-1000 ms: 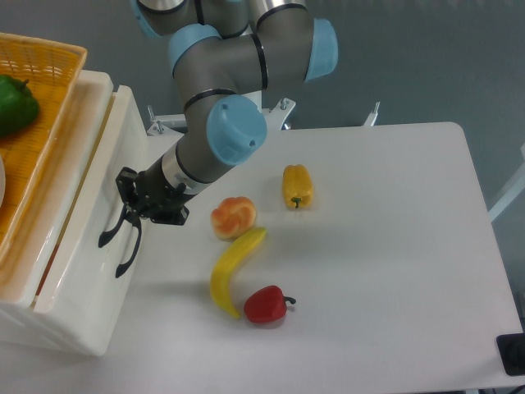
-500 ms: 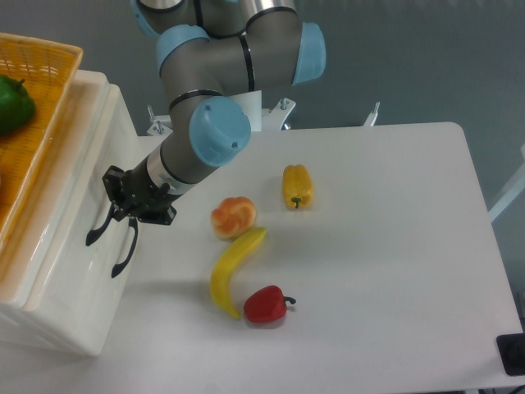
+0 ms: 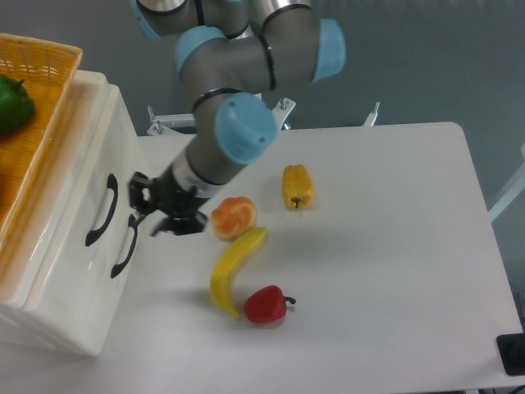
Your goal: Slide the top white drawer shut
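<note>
We see the top white drawer [image 3: 82,209] flush in the cabinet at left, our gripper [image 3: 146,220] empty, fingers spread just right of its handle, orange wicker basket [image 3: 37,98] above holding a green pepper [image 3: 12,103].

drawer [image 3: 78,197]: glossy white plastic, upper of the cabinet's two
handle [image 3: 102,210]: curved, black, on the drawer's front
state: pushed in, front flush with the cabinet face
place: left edge of the view, above the lower drawer, under the cabinet's top
</note>
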Controlling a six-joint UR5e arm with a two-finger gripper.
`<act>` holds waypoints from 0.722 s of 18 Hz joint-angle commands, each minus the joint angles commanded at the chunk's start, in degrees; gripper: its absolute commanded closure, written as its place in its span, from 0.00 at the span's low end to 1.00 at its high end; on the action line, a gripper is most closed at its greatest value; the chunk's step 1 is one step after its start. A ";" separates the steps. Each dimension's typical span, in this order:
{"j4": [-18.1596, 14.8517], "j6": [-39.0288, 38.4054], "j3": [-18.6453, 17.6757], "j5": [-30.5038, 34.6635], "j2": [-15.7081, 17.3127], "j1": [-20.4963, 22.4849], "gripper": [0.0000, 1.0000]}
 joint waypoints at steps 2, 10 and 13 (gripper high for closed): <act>0.61 1.41 1.49 0.00 -0.88 3.95 0.51; 11.60 5.45 1.76 3.15 -4.75 14.95 0.48; 11.78 10.72 1.76 7.28 -5.89 17.24 0.35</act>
